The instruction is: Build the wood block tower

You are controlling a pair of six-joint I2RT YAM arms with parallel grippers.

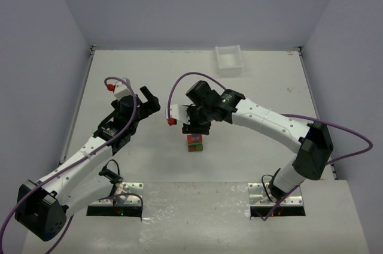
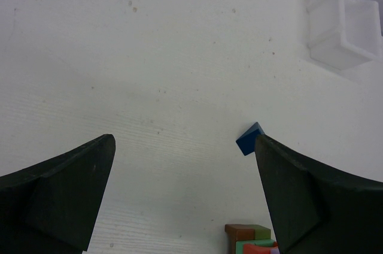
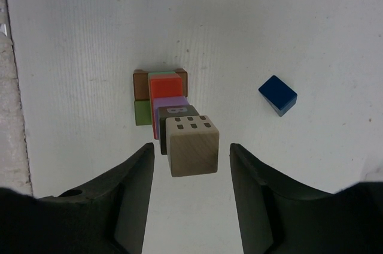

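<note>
Jaws on the right gripper [image 3: 190, 150] stand wide and hold nothing. One finger is on each side of the beige block [image 3: 192, 141], with a slim strip of table [image 3: 299, 26] showing at both faces. That block tops the tower [image 3: 167, 101], which in the wrist view runs down through grey, purple and red-orange to a green and brown base. In the top view the gripper hangs right over the stack, near the middle of the table.

The beige block looks placed, so the step in hand is probably to get clear of it. The safest exit is a lift straight up the line of the stack, jaws kept as wide as they are. There should be no sideways drift until the fingertips are above the top face, because a brush on either side could tip so narrow a column. Whether the beige block sits square on the layer beneath, I cannot tell from this angle.

The blue block [image 3: 277, 94] lies alone on the table, apart from the tower, and is likely the last piece. The left gripper [image 2: 184, 140] is also open and empty, off to the tower's left. It faces the blue block and the white tray [image 2: 341, 26] at the far edge, and it does best to keep out of the way.
</note>
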